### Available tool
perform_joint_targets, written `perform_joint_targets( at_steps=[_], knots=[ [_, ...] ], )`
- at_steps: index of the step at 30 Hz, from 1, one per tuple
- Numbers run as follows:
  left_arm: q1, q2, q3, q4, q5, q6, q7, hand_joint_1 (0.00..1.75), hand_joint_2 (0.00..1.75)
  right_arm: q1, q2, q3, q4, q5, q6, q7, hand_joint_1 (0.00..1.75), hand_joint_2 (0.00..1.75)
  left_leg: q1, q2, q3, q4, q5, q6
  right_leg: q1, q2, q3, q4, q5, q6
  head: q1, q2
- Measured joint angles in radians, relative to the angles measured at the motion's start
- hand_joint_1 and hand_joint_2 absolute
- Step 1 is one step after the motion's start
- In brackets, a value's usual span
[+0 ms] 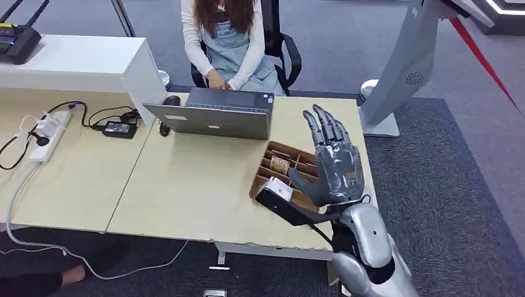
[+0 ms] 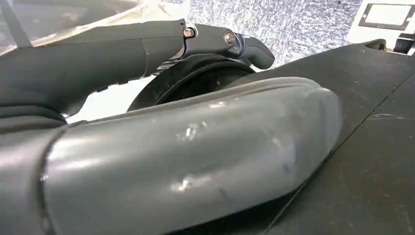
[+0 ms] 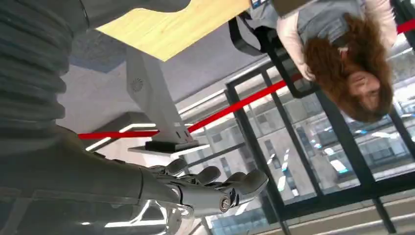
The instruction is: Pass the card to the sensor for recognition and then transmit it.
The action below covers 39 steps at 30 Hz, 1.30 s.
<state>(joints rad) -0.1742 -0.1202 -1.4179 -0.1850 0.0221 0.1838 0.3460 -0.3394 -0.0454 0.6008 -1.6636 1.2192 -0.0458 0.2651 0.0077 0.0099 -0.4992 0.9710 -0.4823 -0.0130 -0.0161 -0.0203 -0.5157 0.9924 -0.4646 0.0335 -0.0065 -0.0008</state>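
Bare desk spreads across the frame's centre, giving open passage. Above it a laptop blocks the way, a person seated just behind. At centre right stands a compartmented box; cables and a power strip crowd the left.

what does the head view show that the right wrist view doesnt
Head view alone: most of the laptop, the cardboard divider box with a card in one compartment, the black camera on the right wrist, and a power strip.

Right wrist view alone: a glass railing with buildings beyond.

Both share: the right hand raised open with nothing in it, the wooden table, the seated person, and the grey stand.
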Motion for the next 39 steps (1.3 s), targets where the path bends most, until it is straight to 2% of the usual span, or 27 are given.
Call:
perform_joint_targets(
  at_steps=[5,19,26,27,28,30,31,33,34,36,39],
  knots=[
    [0.000,0.000,0.001,0.000,-0.006,0.007,-0.006,0.00,0.00,-0.020,0.009,0.022,0.049,-0.023,0.018,-0.002,0.00,1.75,0.000,0.000,0.000,0.000,0.000,0.000,0.000,0.000,0.000,0.000,0.000,0.000,0.000,0.000],
    [0.000,0.000,0.006,0.000,-0.012,0.008,-0.003,0.00,0.00,-0.065,0.029,0.041,0.143,-0.137,-0.050,0.014,0.00,1.75,0.000,0.000,0.000,0.000,0.000,0.000,0.000,0.000,0.000,0.000,0.000,0.000,0.000,0.000],
    [0.001,0.000,0.011,0.000,-0.014,0.008,0.000,0.00,0.00,-0.090,0.035,0.041,0.183,-0.159,-0.056,0.006,0.00,1.75,0.000,0.000,0.000,0.000,0.000,0.000,0.000,0.000,0.000,0.000,0.000,0.000,0.000,0.000],
    [0.001,0.000,0.013,0.000,-0.014,0.008,0.002,0.00,0.00,-0.091,0.035,0.041,0.189,-0.160,-0.058,0.006,0.09,1.75,0.000,0.000,0.000,0.000,0.000,0.000,0.000,0.000,0.000,0.000,0.000,0.000,0.000,0.000],
    [0.002,0.000,0.014,0.000,-0.015,0.008,0.003,0.00,0.00,-0.092,0.035,0.041,0.196,-0.161,-0.062,0.006,0.10,1.75,0.000,0.000,0.000,0.000,0.000,0.000,0.000,0.000,0.000,0.000,0.000,0.000,0.000,0.000],
    [0.002,0.000,0.015,0.000,-0.015,0.008,0.004,0.00,0.00,-0.092,0.035,0.041,0.206,-0.161,-0.071,0.006,0.49,1.75,0.000,0.000,0.000,0.000,0.000,0.000,0.000,0.000,0.000,0.000,0.000,0.000,0.000,0.000],
    [0.002,0.000,0.015,0.000,-0.015,0.008,0.005,0.00,0.00,-0.093,0.035,0.041,0.209,-0.161,-0.079,0.007,0.51,1.75,0.000,0.000,0.000,0.000,0.000,0.000,0.000,0.000,0.000,0.000,0.000,0.000,0.000,0.000],
    [0.002,0.000,0.016,0.000,-0.014,0.006,0.007,0.00,0.00,-0.094,0.035,0.040,0.219,-0.160,-0.092,0.013,0.98,1.75,0.000,0.000,0.000,0.000,0.000,0.000,0.000,0.000,0.000,0.000,0.000,0.000,0.000,0.000],
    [0.002,0.000,0.016,0.000,-0.014,0.006,0.008,0.00,0.00,-0.095,0.034,0.039,0.222,-0.160,-0.097,0.015,1.31,1.75,0.000,0.000,0.000,0.000,0.000,0.000,0.000,0.000,0.000,0.000,0.000,0.000,0.000,0.000],
    [0.002,0.000,0.016,0.000,-0.014,0.005,0.009,0.00,0.00,-0.097,0.032,0.036,0.231,-0.159,-0.104,0.019,1.38,1.75,0.000,0.000,0.000,0.000,0.000,0.000,0.000,0.000,-0.001,0.000,0.000,0.000,0.000,0.000],
    [0.003,0.000,0.017,0.000,-0.013,0.005,0.010,0.00,0.00,-0.097,0.029,0.024,0.241,-0.158,-0.111,0.027,1.31,1.75,0.000,0.000,0.000,0.000,0.000,0.000,0.000,0.000,0.000,0.000,0.000,0.000,0.000,0.000]
  ],
)
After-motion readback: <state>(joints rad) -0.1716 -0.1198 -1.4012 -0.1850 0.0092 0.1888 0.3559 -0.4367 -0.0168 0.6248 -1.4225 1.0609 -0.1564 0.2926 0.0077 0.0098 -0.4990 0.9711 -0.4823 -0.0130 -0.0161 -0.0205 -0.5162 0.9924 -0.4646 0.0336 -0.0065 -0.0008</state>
